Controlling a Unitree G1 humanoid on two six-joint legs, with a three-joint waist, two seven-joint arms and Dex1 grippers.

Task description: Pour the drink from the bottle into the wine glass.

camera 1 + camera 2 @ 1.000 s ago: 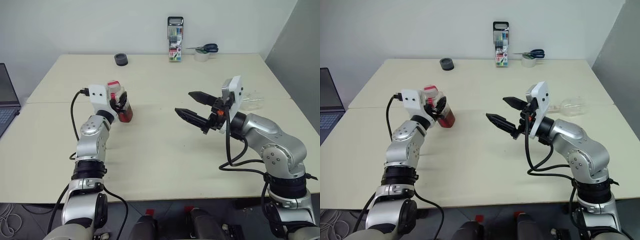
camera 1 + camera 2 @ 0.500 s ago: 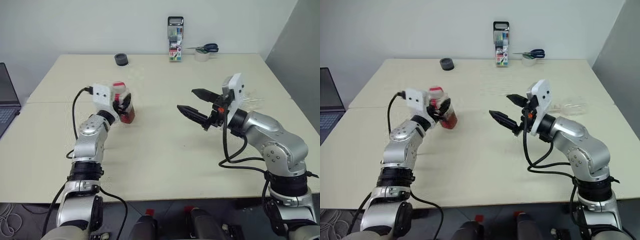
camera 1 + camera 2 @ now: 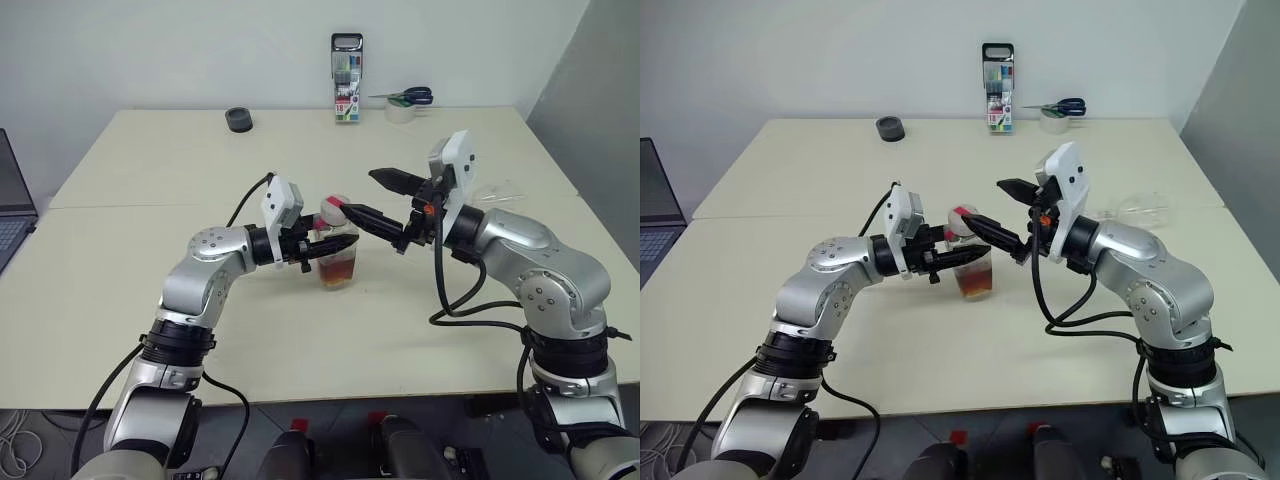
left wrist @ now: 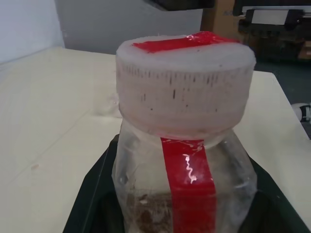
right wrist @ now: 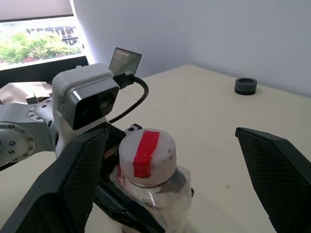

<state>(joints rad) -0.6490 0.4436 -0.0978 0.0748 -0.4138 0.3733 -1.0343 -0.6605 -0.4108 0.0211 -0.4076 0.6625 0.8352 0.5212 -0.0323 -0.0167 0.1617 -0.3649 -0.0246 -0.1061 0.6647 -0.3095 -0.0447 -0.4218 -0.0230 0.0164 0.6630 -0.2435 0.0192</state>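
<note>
L fingers (image 3: 322, 247) grip bottle (image 3: 338, 262); R fingers (image 3: 372, 197) wide by cap.

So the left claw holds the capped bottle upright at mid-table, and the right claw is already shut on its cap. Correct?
Not quite. The left claw does hold the capped bottle upright at mid-table, but the right claw is open: in the right wrist view its two fingers stand wide apart on either side of the cap, touching nothing.

The cream table (image 3: 300, 330) carries a marker pack (image 3: 347, 93), a black ring (image 3: 238, 120), tape (image 3: 403, 111) with scissors (image 3: 407, 97), and the wine glass (image 3: 1143, 210) lying on its side
</note>
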